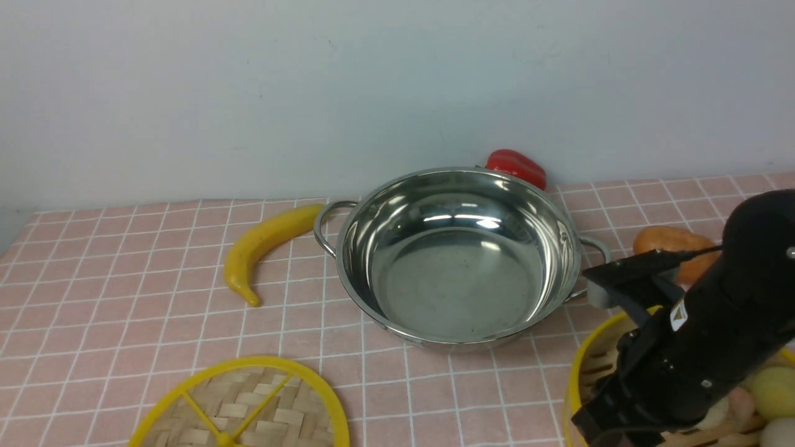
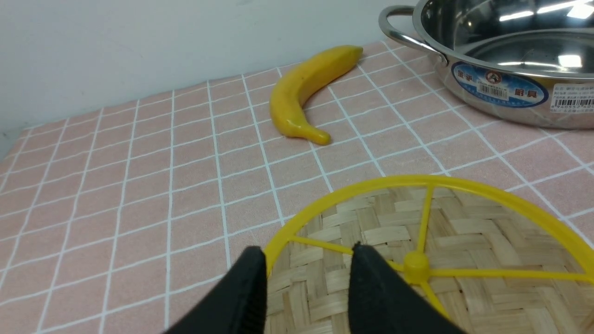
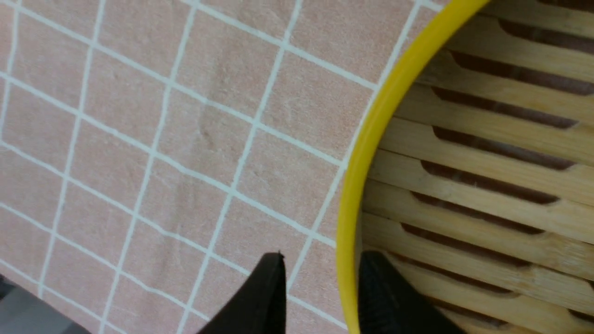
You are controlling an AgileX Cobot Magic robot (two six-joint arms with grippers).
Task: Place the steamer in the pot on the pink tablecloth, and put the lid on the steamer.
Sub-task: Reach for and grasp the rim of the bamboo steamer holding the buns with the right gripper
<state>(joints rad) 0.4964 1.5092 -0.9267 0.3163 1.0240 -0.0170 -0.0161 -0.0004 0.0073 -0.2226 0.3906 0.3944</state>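
Astride the steamer [image 3: 487, 153] rim, right end effector [image 3: 322, 255]

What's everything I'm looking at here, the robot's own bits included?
pink tablecloth: one, pink with white grid, under everything
wall: one, pale grey, behind
pot: one, shiny steel, centre, empty
banana: one, yellow, left of the pot
red vegetable: one, red, behind the pot
orange item: one, orange, right of the pot, partly hidden
lid: one, woven, yellow rim, near left
steamer: one, bamboo, yellow rim, near right
toy buns: several, pale, in the steamer
right arm: one, black, over the steamer
left gripper: one, black, open above the table, facing the lid
right gripper: one, black, open astride the steamer's rim
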